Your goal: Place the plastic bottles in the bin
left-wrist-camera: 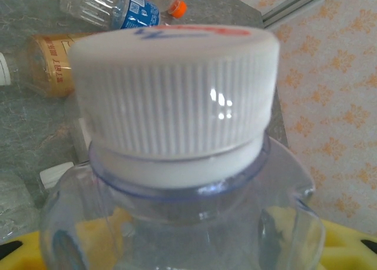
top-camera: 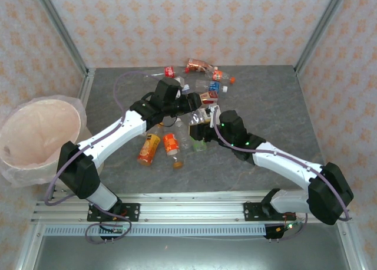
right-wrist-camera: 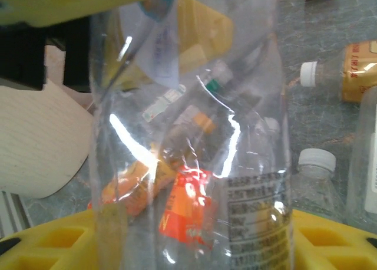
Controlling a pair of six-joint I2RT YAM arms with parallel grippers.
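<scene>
One bin (top-camera: pixel 41 137) left of my left claw (top-camera: pixel 197 103); about eleven bottles (top-camera: pixel 149 149) around it and my right claw (top-camera: pixel 206 119), each straddling one, pinched or not I cannot tell

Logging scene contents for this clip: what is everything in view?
bin: one, pale pink, bag-lined, beside the table's left edge.
plastic bottles: about a dozen, clear with orange, red, green or blue labels, heaped mid-table.
white-capped bottle: one, clear, close up in left wrist view.
table: one, grey.
left tool: one, yellow fingers, white-capped bottle between them.
right tool: one, yellow fingers, a clear bottle between them.
</scene>
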